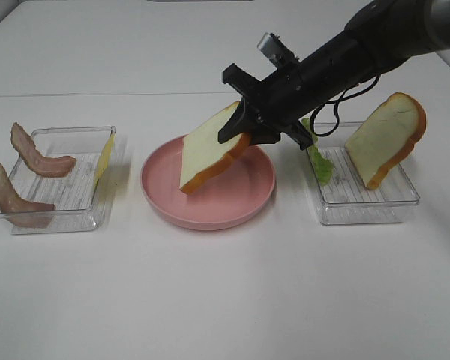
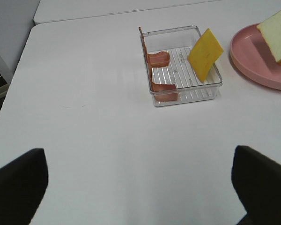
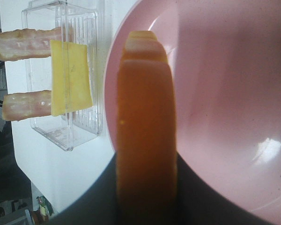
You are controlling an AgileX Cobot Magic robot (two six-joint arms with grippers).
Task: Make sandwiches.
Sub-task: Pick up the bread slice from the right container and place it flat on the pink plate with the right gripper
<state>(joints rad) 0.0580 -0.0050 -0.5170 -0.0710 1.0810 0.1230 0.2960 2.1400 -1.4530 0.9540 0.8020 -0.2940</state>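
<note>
My right gripper point(image 1: 244, 129) is shut on a bread slice point(image 1: 212, 148), cream with an orange-brown crust, and holds it tilted over the pink plate point(image 1: 251, 199); its lower corner is at or just above the plate. In the right wrist view the crust point(image 3: 146, 136) fills the middle above the plate point(image 3: 225, 93). A second bread slice point(image 1: 385, 138) leans in the right clear tray point(image 1: 360, 206) beside green lettuce point(image 1: 320, 165). The left clear tray point(image 1: 60, 191) holds two bacon strips point(image 1: 37, 159) and a yellow cheese square point(image 1: 103, 159). My left gripper's fingers point(image 2: 18, 180) are spread over bare table.
The white table's far edge point(image 1: 97, 94) runs behind the trays. In the left wrist view the tray with bacon point(image 2: 158, 70) and cheese point(image 2: 205, 54) lies ahead, with the pink plate point(image 2: 257, 65) to the right of it.
</note>
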